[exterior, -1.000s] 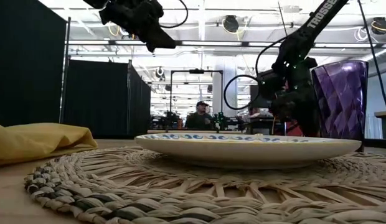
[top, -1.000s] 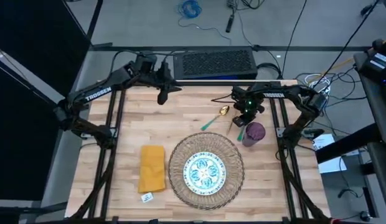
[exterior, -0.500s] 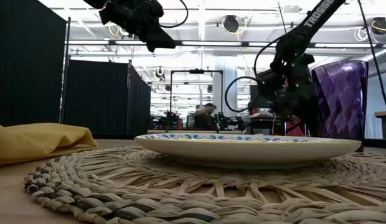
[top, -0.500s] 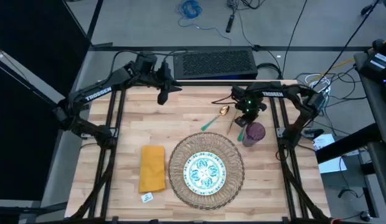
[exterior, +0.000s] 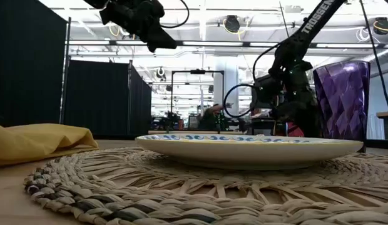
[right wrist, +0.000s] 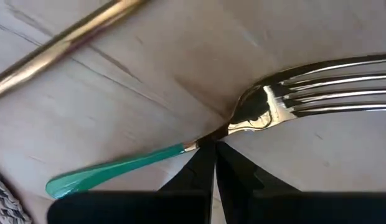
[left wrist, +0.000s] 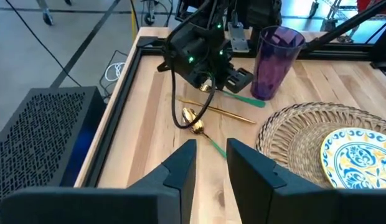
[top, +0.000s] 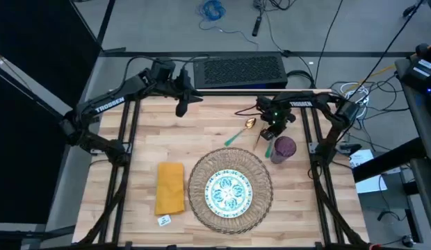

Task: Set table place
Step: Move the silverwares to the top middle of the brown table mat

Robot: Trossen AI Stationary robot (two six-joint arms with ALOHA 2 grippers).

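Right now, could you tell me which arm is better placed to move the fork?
The right. Its gripper is shut on the fork at the neck, beside the purple cup, while the left gripper hangs over the table's far edge.

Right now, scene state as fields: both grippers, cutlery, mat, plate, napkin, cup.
right gripper: low at the table's far right, shut on fork at its neck
left gripper: raised over far left edge, open, empty
spoon: on table, beyond mat
mat: near centre
plate: on mat
napkin: left of mat
cup: upright, right of mat
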